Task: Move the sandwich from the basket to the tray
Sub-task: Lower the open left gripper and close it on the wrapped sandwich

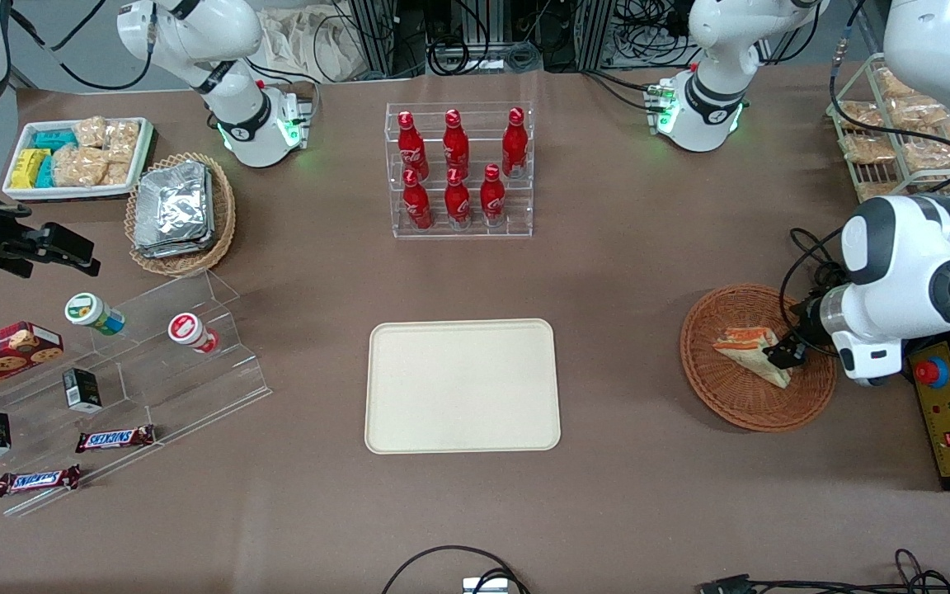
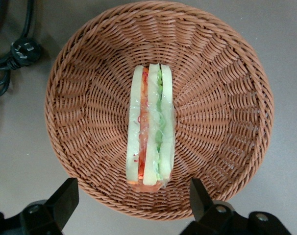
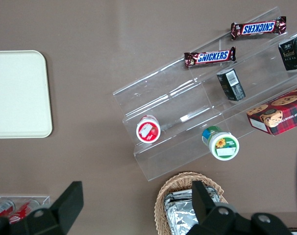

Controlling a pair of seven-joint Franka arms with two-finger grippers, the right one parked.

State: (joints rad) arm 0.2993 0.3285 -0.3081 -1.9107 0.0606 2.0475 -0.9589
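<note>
The sandwich [image 2: 151,128] lay in the middle of the basket [image 2: 89,98] — filling edge up. The gripper [image 2: 131,198] hovered above it, fingers [image 2: 65,196] spread wide and holding nothing. The tray [image 1: 463,385] sat well apart on the desk [image 1: 623,247].

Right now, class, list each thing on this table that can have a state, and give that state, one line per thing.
sandwich: wrapped, on edge in the basket, not gripped.
basket: holds only the sandwich.
tray: bare, nothing on it.
pincer: open, above the basket, fingers either side of the sandwich's end.
red bottles: upright, capped, in their clear rack.
two lidded cups: standing upright on the clear stepped stand.
</note>
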